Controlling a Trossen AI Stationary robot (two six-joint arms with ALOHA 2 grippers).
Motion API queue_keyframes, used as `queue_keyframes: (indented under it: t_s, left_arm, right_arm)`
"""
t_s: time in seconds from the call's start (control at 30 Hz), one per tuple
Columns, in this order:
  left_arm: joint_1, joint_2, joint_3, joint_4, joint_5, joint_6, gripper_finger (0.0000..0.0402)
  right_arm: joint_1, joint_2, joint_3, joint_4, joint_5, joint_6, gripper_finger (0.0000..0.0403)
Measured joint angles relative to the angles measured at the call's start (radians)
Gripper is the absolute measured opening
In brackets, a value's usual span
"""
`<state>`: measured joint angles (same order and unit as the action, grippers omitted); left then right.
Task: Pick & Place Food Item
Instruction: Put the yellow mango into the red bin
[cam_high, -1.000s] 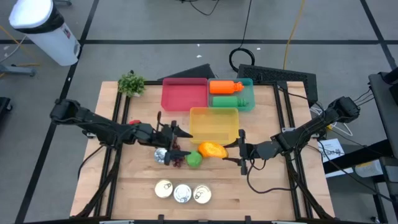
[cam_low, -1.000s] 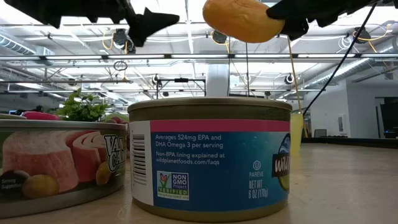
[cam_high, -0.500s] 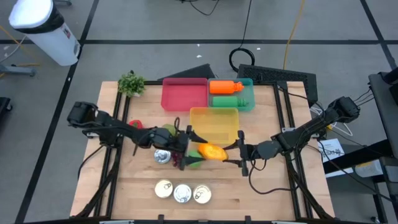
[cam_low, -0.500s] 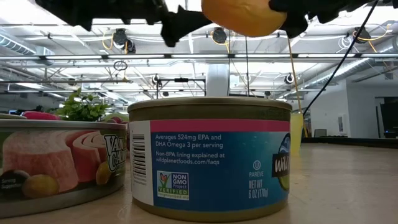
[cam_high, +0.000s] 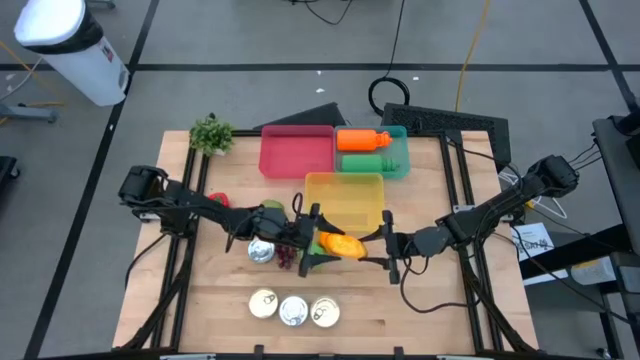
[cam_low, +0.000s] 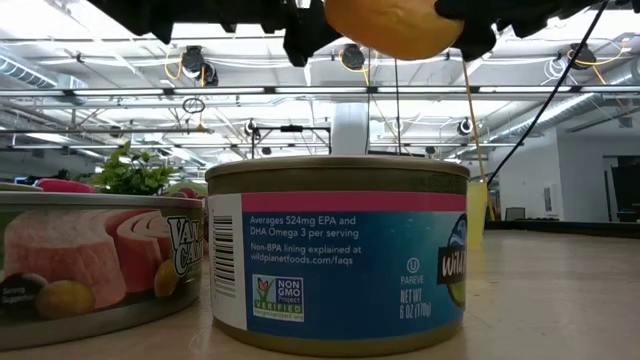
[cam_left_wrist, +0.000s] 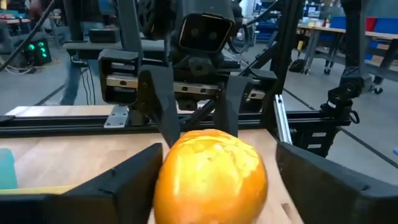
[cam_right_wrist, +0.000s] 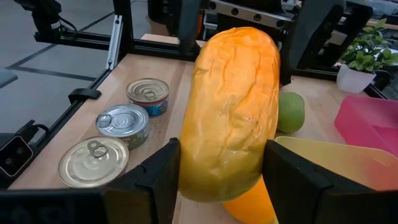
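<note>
our right gripper (cam_high: 374, 243) clamps the orange bread roll (cam_high: 341, 243); our left gripper (cam_high: 312, 238), jaws spread, should straddle it squarely before closing.

Grey tiled floor (cam_high: 250, 40) with dark seams around the wooden table (cam_high: 430, 300), white bin (cam_high: 70, 45) at one far corner, black cables (cam_high: 395, 95) trailing behind, and overhead a high white ceiling with pipes and truss beams (cam_low: 560, 95), brightly lit.
</note>
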<state>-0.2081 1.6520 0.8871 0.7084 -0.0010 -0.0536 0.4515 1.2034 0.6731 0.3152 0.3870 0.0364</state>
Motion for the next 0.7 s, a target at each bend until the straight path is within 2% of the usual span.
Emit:
queue_keyframes:
  t_s: [0.17, 0.27, 0.43, 0.6, 0.7]
  left_arm:
    - [0.000, 0.000, 0.000, -0.016, -0.005, -0.036, 0.0230]
    - [0.000, 0.000, 0.000, -0.025, -0.007, -0.037, 0.0203]
    - [0.000, -0.001, 0.000, -0.025, -0.014, -0.025, 0.0202]
    - [-0.001, -0.019, 0.000, -0.027, -0.051, 0.000, 0.0191]
    - [0.000, -0.049, -0.005, -0.064, -0.088, 0.024, 0.0189]
  right_arm:
    - [0.000, 0.000, 0.000, -0.001, -0.001, 0.003, 0.0192]
    - [0.000, 0.000, 0.000, -0.003, 0.000, 0.003, 0.0193]
    - [0.000, 0.000, 0.000, -0.002, 0.004, 0.000, 0.0193]
    - [0.001, -0.042, 0.000, -0.024, 0.007, -0.003, 0.0220]
    - [0.011, -0.096, 0.001, -0.107, 0.009, 0.029, 0.0234]
